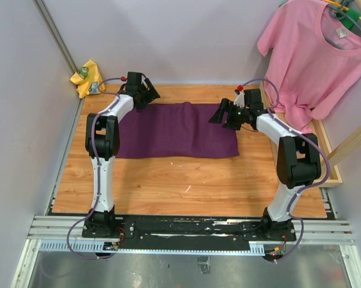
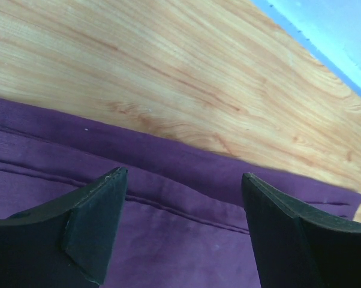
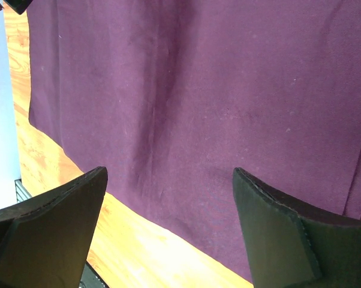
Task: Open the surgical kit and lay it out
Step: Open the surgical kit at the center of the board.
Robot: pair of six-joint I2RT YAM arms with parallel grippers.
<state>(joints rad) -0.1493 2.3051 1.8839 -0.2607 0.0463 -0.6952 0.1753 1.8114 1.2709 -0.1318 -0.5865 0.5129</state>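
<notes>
The wrap [image 1: 177, 131] lies folded flat at mid-frame in the top view, on the table [image 1: 186, 180]. It looks soft, light and limp, best pinched at a hem or corner. No tray or tools show, so its contents are hidden. The left gripper [image 2: 181, 174] at its upper-left hem and the right gripper [image 3: 170, 171] at its right end both gape, holding nothing.
</notes>
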